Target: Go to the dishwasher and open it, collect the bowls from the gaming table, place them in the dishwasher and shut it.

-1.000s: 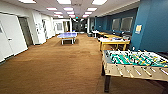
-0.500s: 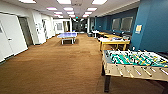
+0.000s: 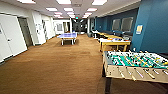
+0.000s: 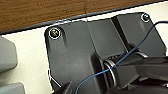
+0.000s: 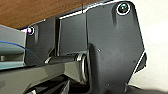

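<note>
Head view, brown carpet (image 3: 57,67), foosball table (image 3: 136,65)

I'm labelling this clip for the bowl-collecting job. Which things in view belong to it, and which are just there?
Job:
- gaming table, yellow sides, items on top too blurred to name

Just there:
- foosball table
- blue table-tennis table
- white doors
- brown carpet

The floor (image 3: 57,65) is matt brown carpet – rough-looking. The foosball table (image 3: 135,66) has pale wooden sides and a smooth green field. Beyond it, the gaming table (image 3: 115,42) has yellow wood – smooth white top.
</note>
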Controlling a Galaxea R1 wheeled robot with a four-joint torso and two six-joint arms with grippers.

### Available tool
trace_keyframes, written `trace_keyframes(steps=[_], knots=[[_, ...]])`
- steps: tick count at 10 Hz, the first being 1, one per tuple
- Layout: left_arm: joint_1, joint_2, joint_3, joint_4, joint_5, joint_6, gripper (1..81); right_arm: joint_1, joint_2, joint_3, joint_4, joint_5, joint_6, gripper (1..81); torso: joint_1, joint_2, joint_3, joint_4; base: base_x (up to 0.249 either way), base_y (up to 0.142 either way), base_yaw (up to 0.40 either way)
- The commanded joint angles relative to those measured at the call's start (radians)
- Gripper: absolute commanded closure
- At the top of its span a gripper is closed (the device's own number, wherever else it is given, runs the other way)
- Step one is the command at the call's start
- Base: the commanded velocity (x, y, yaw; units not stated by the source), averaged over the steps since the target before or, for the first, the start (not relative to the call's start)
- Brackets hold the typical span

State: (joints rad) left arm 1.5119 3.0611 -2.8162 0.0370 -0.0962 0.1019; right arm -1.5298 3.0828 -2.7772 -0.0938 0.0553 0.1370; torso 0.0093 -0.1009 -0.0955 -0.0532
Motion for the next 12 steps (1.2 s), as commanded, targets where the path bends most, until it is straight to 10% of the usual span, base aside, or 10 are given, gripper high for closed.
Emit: trace_keyframes(steps=[1, 12], knots=[[-0.049, -0.001, -0.003, -0.002, 0.044, -0.001, 1.0, 0.052, 0.004, 0.006, -0.007, -0.045, -0.005, 1.0, 0.0, 0.0, 0.0, 0.0, 0.166, 0.0, 0.0], [-0.051, -0.001, -0.003, -0.003, 0.044, -0.001, 1.0, 0.049, 0.004, 0.001, -0.007, -0.045, -0.005, 1.0, -0.002, 0.0, 0.001, 0.0, 0.113, 0.0, 0.0]])
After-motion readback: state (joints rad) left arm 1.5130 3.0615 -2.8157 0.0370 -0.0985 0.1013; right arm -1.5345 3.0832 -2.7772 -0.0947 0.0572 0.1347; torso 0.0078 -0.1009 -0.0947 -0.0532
